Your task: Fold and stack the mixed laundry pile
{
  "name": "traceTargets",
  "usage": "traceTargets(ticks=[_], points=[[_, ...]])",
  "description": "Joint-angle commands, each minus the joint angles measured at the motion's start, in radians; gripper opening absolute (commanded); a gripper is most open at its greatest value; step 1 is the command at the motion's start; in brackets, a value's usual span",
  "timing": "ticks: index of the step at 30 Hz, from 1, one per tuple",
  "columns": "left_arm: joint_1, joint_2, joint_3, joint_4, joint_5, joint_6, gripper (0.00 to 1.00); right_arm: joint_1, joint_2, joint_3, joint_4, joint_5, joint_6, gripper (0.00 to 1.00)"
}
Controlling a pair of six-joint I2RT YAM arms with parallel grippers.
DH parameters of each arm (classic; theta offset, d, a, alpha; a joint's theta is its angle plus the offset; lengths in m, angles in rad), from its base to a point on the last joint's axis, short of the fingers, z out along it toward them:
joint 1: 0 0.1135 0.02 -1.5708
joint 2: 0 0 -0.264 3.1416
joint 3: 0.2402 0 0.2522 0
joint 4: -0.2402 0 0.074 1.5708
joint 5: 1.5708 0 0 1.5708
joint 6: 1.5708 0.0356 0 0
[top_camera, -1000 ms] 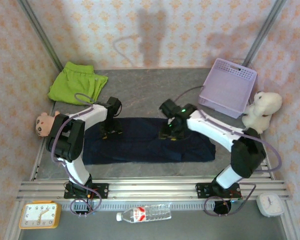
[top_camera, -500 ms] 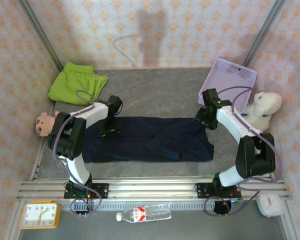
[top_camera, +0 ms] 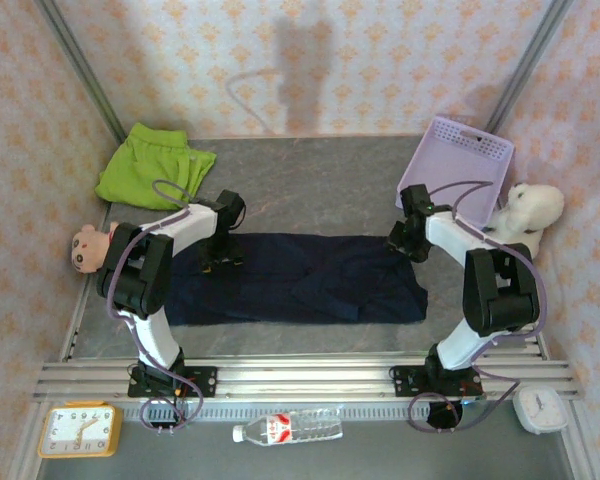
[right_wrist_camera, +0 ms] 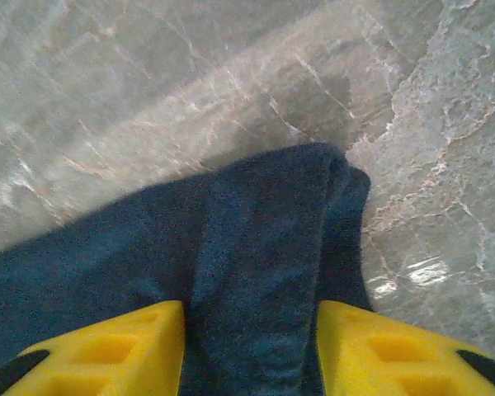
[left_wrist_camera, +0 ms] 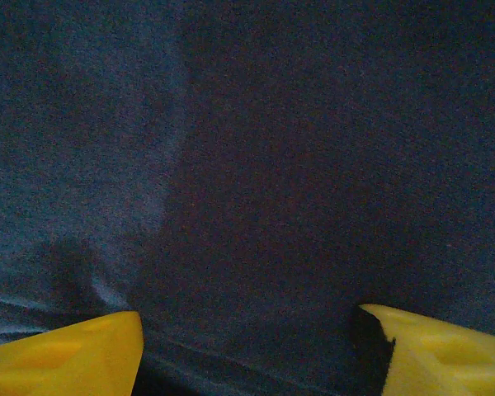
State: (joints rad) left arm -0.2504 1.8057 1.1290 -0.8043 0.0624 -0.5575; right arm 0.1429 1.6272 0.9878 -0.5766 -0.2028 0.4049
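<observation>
The dark navy garment (top_camera: 300, 280) lies spread flat across the middle of the table. My left gripper (top_camera: 220, 257) presses down on its far left part; in the left wrist view the navy cloth (left_wrist_camera: 256, 165) lies under the open left gripper (left_wrist_camera: 247, 330), whose yellow fingertips (left_wrist_camera: 74, 355) stand far apart. My right gripper (top_camera: 405, 240) is at the garment's far right corner, open. In the right wrist view a folded navy corner (right_wrist_camera: 264, 247) runs between the right gripper's (right_wrist_camera: 249, 330) fingers. The lime-green garment (top_camera: 150, 165) lies bunched at the back left.
A lavender basket (top_camera: 458, 172) stands at the back right with a white plush toy (top_camera: 528, 215) beside it. A small bear toy (top_camera: 85, 247) sits at the left edge. In front of the rail lie a yellow clock (top_camera: 78, 430), a water bottle (top_camera: 285, 430) and a white clock (top_camera: 540, 408).
My right arm swung from the garment's middle out to its far right corner. The left arm stayed put on the left part.
</observation>
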Motion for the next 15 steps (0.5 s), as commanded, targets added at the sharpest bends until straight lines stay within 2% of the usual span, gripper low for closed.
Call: traceTargets(ticks=[1,3,4,9,13,15], points=[[-0.004,0.042,-0.020,-0.018,-0.074,-0.018,0.69,-0.018,-0.034,-0.007,0.009,0.070,-0.001,0.22],[-0.004,0.043,-0.013,-0.025,-0.080,-0.016,0.69,-0.042,-0.031,0.007,0.020,0.054,0.020,0.11],[-0.004,0.043,-0.011,-0.028,-0.082,-0.015,0.69,-0.057,-0.030,0.015,0.024,0.040,0.033,0.09],[-0.005,0.038,-0.016,-0.041,-0.096,-0.006,0.69,-0.142,0.039,0.103,0.027,-0.031,0.080,0.07],[-0.004,0.043,-0.024,-0.049,-0.108,0.002,0.69,-0.157,0.137,0.186,-0.008,-0.053,0.069,0.12],[-0.004,0.041,-0.028,-0.047,-0.104,0.004,0.69,-0.157,0.193,0.216,-0.035,-0.062,0.056,0.20]])
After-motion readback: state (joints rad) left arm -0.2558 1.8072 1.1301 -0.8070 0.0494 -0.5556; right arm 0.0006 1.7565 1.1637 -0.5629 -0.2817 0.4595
